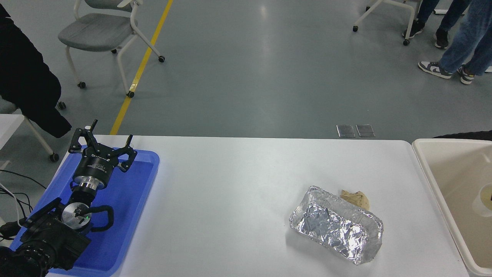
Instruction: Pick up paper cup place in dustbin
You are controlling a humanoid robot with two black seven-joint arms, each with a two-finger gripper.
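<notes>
Cup (485, 199) inside the dustbin (434, 181), at the picture's right edge.
From the head view: left hand (103, 143) parked over the blue tray (132, 192), fingers spread apart; right hand out of sight. Foil tray (338, 225) and brown paper wad (355, 198) touch on the white surface (230, 200).

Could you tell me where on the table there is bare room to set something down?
The widest bare stretch of the white table lies between the blue tray and the foil tray. A narrower strip runs between the foil tray and the dustbin. The blue tray sits under the parked left gripper; a brown paper wad crowds the foil tray's far side.
</notes>
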